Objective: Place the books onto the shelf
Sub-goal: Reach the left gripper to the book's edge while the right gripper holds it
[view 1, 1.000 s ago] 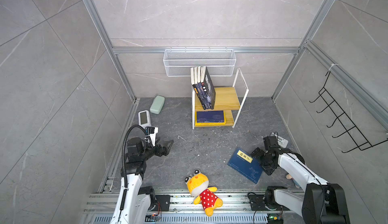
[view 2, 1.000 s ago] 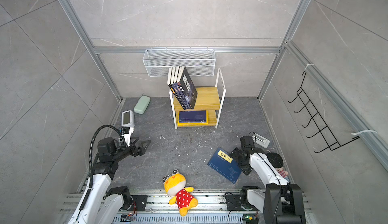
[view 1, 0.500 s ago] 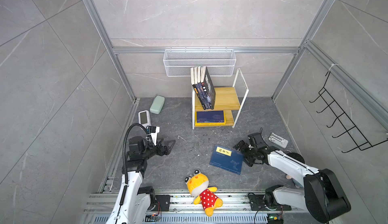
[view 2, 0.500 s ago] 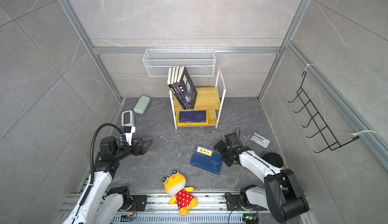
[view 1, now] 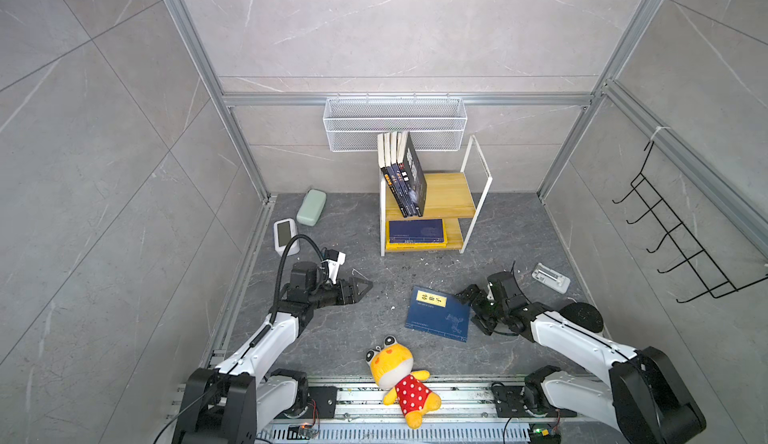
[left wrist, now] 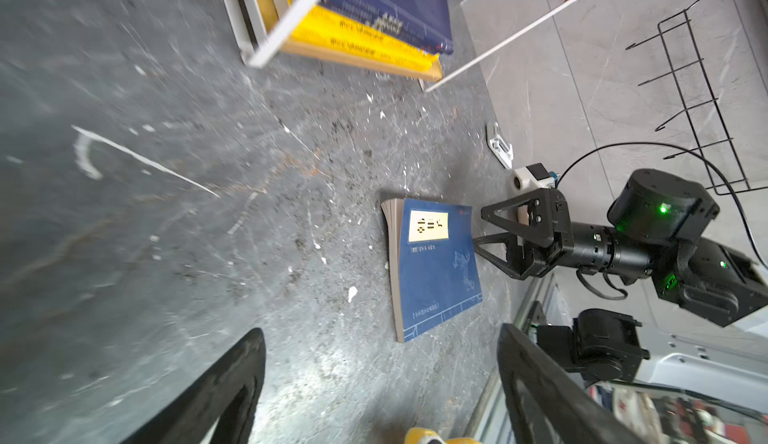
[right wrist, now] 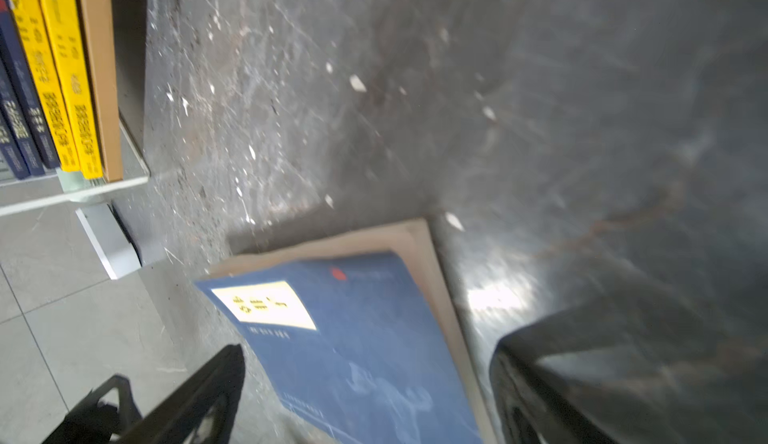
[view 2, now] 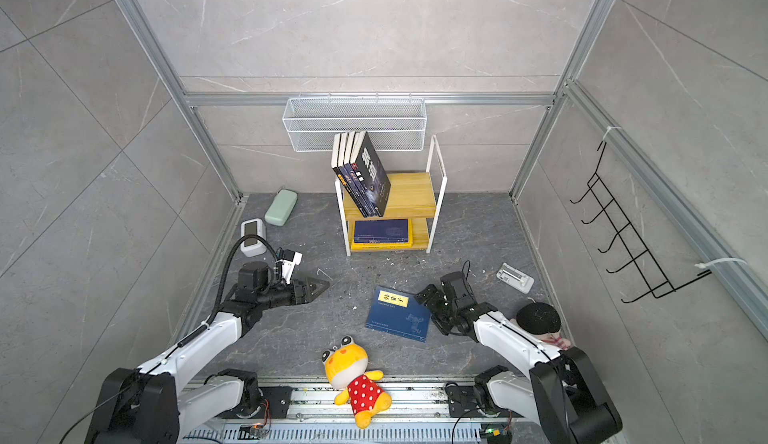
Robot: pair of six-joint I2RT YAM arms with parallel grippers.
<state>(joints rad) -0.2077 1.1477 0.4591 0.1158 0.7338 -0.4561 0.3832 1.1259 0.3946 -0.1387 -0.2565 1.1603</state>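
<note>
One blue book with a yellow title label lies flat on the dark floor, cover up. My right gripper is open at its right edge; in the right wrist view the book shows between the spread fingers. My left gripper is open and empty, left of the book and apart from it. The shelf stands at the back. Several dark books lean upright on its top board. A navy and yellow stack lies on the lower board.
A yellow plush toy lies at the front edge near the book. A green case and a white device sit at the back left. A small white part and a black round object sit right. A wire basket hangs above the shelf.
The right gripper has swung left, and the blue book has slid with it from the front right toward the middle. The left gripper has reached a little to the right.
</note>
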